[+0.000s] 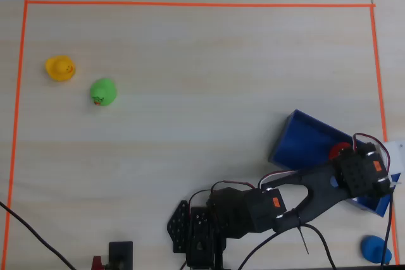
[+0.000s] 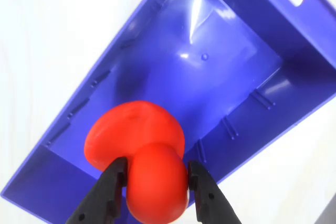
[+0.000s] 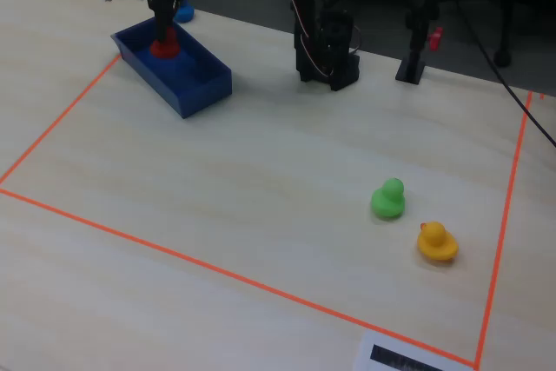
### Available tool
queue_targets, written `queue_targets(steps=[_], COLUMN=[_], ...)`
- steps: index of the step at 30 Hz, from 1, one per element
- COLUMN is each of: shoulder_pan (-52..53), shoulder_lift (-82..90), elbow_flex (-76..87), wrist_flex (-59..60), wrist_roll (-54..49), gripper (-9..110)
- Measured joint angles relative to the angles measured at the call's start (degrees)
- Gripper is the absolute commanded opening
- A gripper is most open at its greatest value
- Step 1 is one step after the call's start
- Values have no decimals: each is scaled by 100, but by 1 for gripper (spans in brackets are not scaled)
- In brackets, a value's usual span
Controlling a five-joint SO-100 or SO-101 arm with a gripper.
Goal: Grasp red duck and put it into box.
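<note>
The red duck (image 2: 136, 140) is glossy and rounded, and it sits between my gripper's (image 2: 156, 174) two black fingers, which press on its head from both sides. It hangs just above the floor of the blue box (image 2: 220, 77), near one end. In the overhead view the duck (image 1: 338, 150) shows as a small red patch over the box (image 1: 307, 140) at the right, partly hidden by the gripper (image 1: 347, 156). In the fixed view the gripper (image 3: 165, 36) holds the duck (image 3: 165, 47) inside the box (image 3: 195, 84) at the far left.
A green duck (image 1: 102, 92) and a yellow duck (image 1: 60, 67) sit far left in the overhead view. A blue duck (image 1: 376, 248) lies outside the box at the bottom right. Orange tape (image 1: 190, 4) borders the table area. The arm base (image 1: 202, 232) stands at the front edge.
</note>
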Motion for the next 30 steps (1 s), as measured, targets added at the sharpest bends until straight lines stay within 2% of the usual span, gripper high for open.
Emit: queue_targets(steps=[7,12,16,22,27,30], shoulder_pan=[-9,-141,-677,-2795,-5071,-6047], shoulder_lift=[88,571,1433,3691,5950,7163], elbow_flex=[0,0,132,1327,3401,4702], wrist_flex=[193,246,141,396,844,958], wrist_roll=[0,105,422,431,-281,-712], gripper=[15,0,0,0,0,0])
